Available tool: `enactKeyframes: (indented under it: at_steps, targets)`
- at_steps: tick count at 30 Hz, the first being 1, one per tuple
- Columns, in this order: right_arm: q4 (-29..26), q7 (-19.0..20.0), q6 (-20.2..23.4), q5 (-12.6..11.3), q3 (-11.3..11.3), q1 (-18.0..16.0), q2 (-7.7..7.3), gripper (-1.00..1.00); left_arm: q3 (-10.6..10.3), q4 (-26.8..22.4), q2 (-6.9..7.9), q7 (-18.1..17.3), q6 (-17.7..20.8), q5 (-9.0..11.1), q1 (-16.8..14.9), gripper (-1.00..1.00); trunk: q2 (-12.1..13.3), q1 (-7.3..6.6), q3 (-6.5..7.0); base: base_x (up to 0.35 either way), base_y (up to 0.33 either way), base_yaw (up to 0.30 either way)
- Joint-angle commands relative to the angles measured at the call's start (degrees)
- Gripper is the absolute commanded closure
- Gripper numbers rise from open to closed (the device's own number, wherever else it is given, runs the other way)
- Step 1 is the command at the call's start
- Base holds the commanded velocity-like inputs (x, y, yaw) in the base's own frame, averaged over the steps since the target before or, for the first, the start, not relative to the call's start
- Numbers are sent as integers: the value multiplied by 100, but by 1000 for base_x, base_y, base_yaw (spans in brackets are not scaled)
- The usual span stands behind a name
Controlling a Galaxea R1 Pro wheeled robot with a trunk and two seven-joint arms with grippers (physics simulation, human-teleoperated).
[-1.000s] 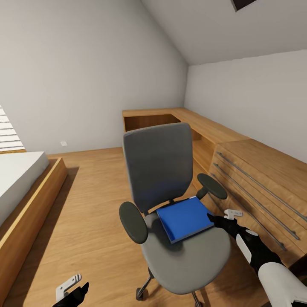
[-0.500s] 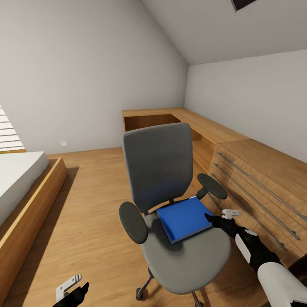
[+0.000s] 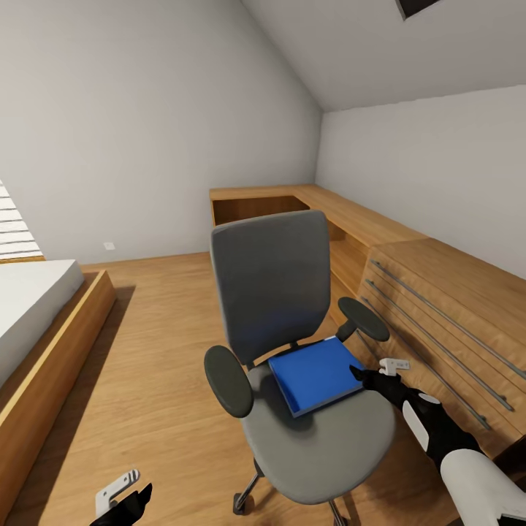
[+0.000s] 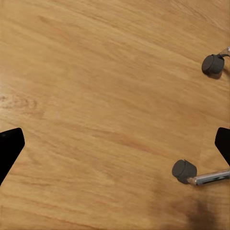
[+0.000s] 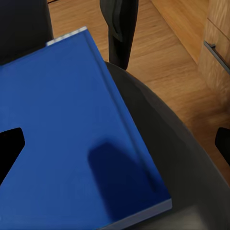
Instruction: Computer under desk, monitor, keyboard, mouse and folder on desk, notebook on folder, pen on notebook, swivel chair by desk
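Bright blue flat folder (image 3: 316, 373) lay on grey upholstered swivel chair (image 3: 292, 343) seat. Right gripper (image 3: 374, 374) fingers spread wide at folder's edge; left gripper (image 3: 120, 494) fingers likewise apart over floor. Risk: chair rolling on casters, folder sliding off.

You see a light wooden plank floor (image 3: 153, 343) carrying every item in the room. The swivel chair (image 3: 292, 336) stands on it on a chrome star base; from the left wrist camera you see two dark casters (image 4: 184, 170) resting on the boards. The chair's grey seat carries the folder (image 3: 315, 373), lying flat toward the seat's right side and turned at an angle; its right edge sits inside the seat rim. A low wooden bed frame (image 3: 44, 365) with a white mattress stands on the floor at left. A light wooden drawer unit (image 3: 446, 321) stands on the floor along the right wall.
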Motion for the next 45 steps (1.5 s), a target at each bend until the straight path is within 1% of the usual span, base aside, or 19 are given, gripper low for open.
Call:
enactKeyframes:
  at_steps: [1,29,45]
  targets:
    - [-2,35,35,-58,-21,-2,2,-100,1,-11,0,13,34,60,0,-100,-2,-1,-5,0,0,0]
    - [-10,29,34,-49,-16,-2,11,-100,13,-11,3,29,-30,59,-1,-100,-2,-1,-5,22,0,0]
    - [-10,29,34,-49,-14,-3,11,-100,10,-11,4,31,-30,60,-1,-100,-644,351,-292,0,0,0]
